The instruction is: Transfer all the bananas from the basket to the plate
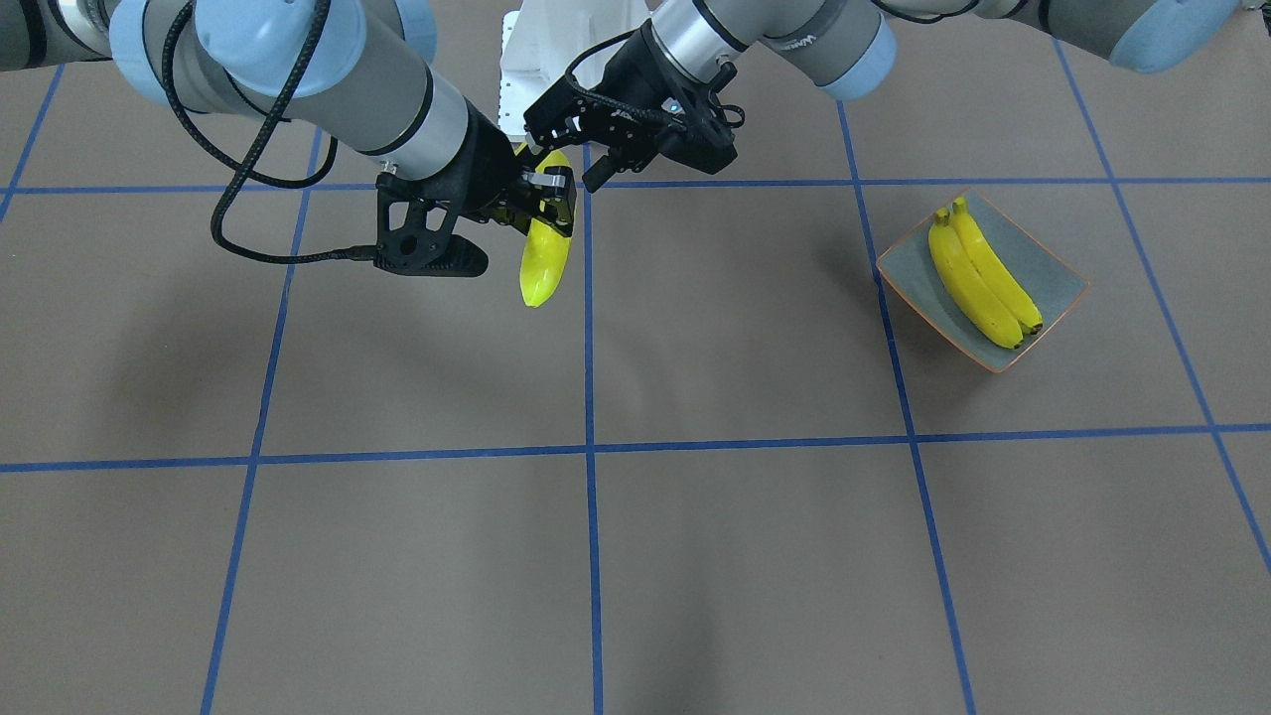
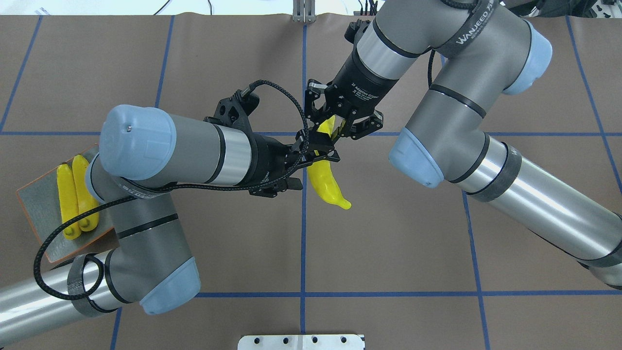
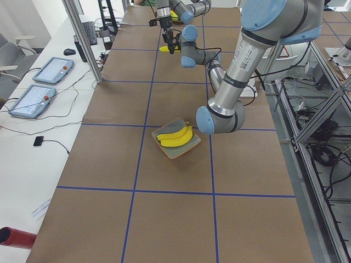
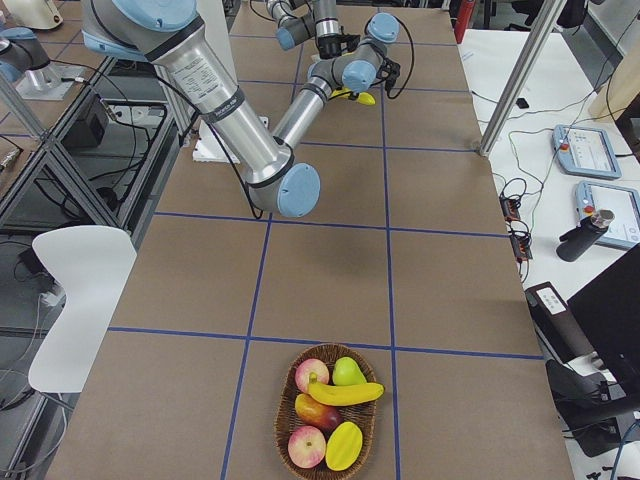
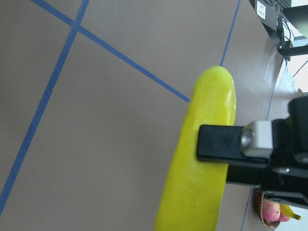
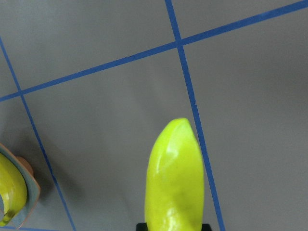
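Note:
My right gripper (image 1: 548, 204) is shut crosswise on the middle of a yellow banana (image 1: 543, 260), held above the table centre (image 2: 326, 181). One of its fingers (image 5: 221, 142) shows across the banana in the left wrist view. My left gripper (image 1: 568, 144) is open, its fingers apart beside the banana's upper end; I cannot tell if they touch it. Two bananas (image 1: 983, 278) lie side by side on the grey-green plate (image 1: 1053, 268) on my left. A further banana (image 4: 345, 393) lies in the wicker basket (image 4: 283, 420) at the table's right end.
The basket also holds apples (image 4: 312, 376), a green pear (image 4: 348, 371) and a yellow fruit (image 4: 343, 445). The white robot base (image 2: 301, 341) is at the near edge. Blue tape lines grid the brown table. Tablets (image 3: 52, 70) lie beyond its far edge.

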You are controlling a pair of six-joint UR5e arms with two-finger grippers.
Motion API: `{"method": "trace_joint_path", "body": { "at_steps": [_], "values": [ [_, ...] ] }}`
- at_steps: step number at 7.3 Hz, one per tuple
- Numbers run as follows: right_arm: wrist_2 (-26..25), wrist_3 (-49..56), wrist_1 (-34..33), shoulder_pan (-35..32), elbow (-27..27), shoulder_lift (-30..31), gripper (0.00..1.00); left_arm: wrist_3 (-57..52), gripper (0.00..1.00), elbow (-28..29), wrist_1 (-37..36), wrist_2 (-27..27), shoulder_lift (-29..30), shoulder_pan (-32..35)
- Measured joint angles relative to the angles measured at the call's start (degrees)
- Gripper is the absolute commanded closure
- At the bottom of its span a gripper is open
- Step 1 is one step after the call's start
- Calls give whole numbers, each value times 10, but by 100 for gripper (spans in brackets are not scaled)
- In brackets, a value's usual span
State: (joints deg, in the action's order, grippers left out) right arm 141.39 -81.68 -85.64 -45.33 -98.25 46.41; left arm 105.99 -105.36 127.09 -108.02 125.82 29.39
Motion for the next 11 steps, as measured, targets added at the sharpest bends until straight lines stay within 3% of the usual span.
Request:
{"method": "trace_joint_path", "body": {
  "at_steps": [1,4,5,6,7,11],
  "values": [
    [0,-1,0,2,-1,0,100,0,13,1,0,0,2,0],
    [0,-1,1,4,-2,0,100,0,70,1,0,0,4,-1],
    [1,-1,1,4,-5,2,100,0,100,1,0,0,4,-1],
    [1,0,1,4,-7,3,100,0,100,0,0,0,4,-1],
    [1,0,2,4,-8,4,2,0,100,-1,0,0,4,-1],
    [2,-1,45,3,-9,22,0,-1,100,-4,0,-2,2,0]
  ]
}}
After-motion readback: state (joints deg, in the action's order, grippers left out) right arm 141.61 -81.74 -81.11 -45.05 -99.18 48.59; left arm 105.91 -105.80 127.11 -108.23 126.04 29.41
